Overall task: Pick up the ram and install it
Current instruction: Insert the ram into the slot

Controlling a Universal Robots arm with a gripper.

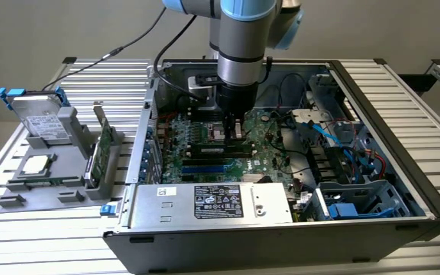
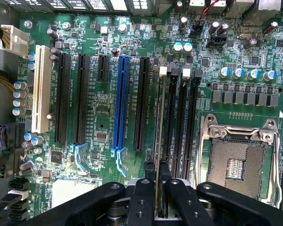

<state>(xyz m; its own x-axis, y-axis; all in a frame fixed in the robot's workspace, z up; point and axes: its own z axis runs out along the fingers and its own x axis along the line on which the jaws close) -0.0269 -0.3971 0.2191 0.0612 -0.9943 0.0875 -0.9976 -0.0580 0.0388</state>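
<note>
We lose the arm [image 1: 239, 34] past the exterior view's 12 o'clock edge. The label [image 1: 218, 201] on the power supply [image 1: 270, 207] is unreadably small. Fingers [image 2: 142, 193] of the gripper [image 2: 156, 165] hide one end of the ram [image 2: 158, 117].

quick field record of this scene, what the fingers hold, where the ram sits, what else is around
held: the ram, seen edge-on, clamped between the fingers
ram position: lined up along a memory slot on the motherboard
seated: cannot tell
neighbours: blue slot on one side, CPU socket on the other
arm: reaching down into the open computer case
outside case: hard drive and expansion card on a grey rack, at the exterior view's left
</note>
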